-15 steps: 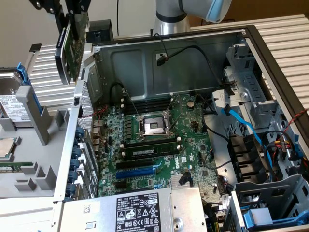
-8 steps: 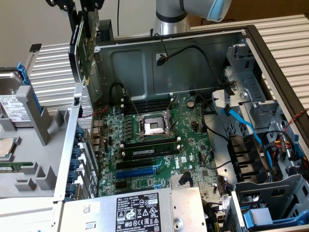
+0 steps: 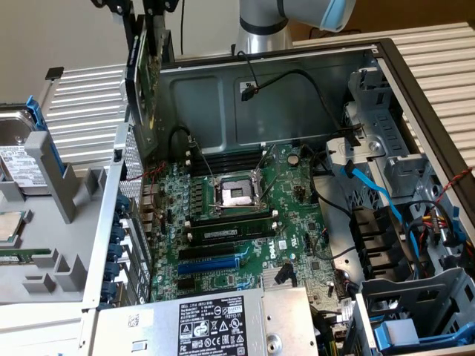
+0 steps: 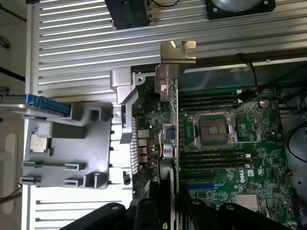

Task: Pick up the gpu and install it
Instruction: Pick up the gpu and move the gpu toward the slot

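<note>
Exterior view: my hand [image 3: 148, 44] hangs at the far left over the open grey metal computer case [image 3: 208, 104].
Hand: closed narrow on the gpu [image 3: 143, 89], a small green circuit card.
Gpu: upright in the air, above the left edge of the large green motherboard [image 3: 297, 215].
Wrist view: its silver metal end bracket [image 4: 176, 57] points away from my hand.

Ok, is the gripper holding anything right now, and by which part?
Yes: the gripper holds the gpu, pinched across its two faces at the upper edge, with the card hanging above the computer case.
</note>
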Robot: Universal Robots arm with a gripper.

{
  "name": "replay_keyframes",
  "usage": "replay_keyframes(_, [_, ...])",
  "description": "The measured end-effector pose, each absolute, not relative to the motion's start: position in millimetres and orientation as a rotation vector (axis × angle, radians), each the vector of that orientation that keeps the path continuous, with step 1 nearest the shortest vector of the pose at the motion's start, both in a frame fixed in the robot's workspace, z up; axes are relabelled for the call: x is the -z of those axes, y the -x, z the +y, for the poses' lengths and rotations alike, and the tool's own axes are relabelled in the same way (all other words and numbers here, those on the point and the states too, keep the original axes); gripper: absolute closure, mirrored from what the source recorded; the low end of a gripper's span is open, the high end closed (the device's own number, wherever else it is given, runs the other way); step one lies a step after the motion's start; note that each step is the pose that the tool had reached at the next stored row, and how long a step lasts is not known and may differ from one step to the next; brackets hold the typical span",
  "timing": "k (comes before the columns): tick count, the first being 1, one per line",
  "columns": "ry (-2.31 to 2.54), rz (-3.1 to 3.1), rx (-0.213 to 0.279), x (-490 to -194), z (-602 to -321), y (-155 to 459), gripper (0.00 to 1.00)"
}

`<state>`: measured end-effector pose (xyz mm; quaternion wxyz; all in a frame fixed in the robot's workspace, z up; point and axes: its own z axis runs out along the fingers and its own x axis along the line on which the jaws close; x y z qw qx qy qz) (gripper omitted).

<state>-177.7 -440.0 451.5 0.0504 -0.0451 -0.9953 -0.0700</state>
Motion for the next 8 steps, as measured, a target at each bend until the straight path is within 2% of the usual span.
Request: replay_keyframes(8, [0.133, -3.03, 0.211, -452, -440, 153, 0.73])
